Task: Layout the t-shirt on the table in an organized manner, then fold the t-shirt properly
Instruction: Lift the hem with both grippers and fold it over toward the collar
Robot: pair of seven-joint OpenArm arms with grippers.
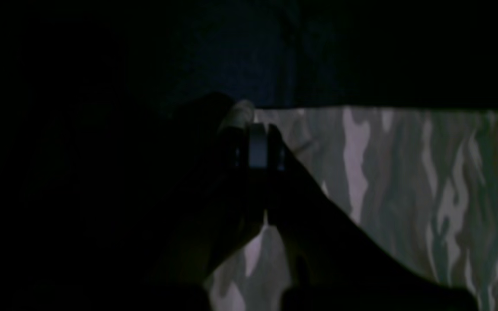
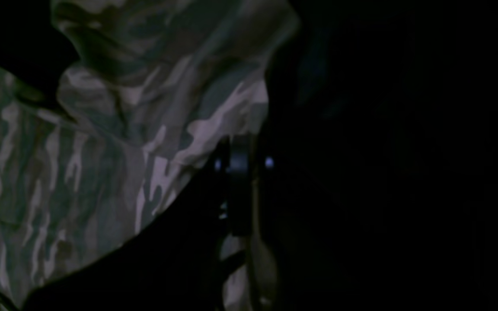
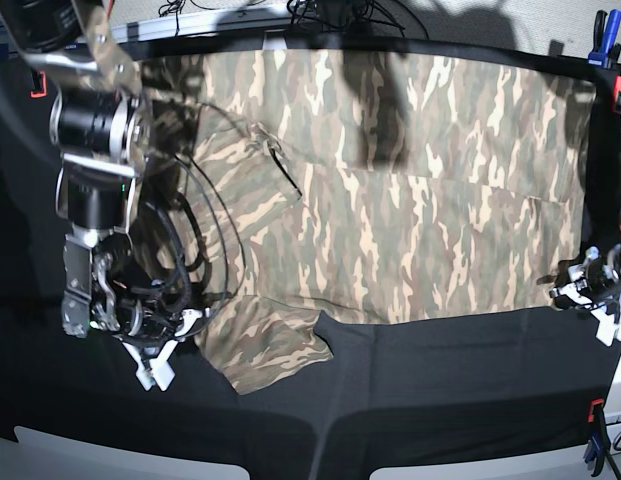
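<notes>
Base view: limp t-shirt lay across bench; both fingers pinched its near side, at hem corner and shoulder.

Tan, brown, olive, cream camouflage t-shirt, black cloth table, red clamp

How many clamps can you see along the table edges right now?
4. A blue clamp and a red clamp at the far right corner, a red one at far left, one near right. The arms may hide others.
</notes>
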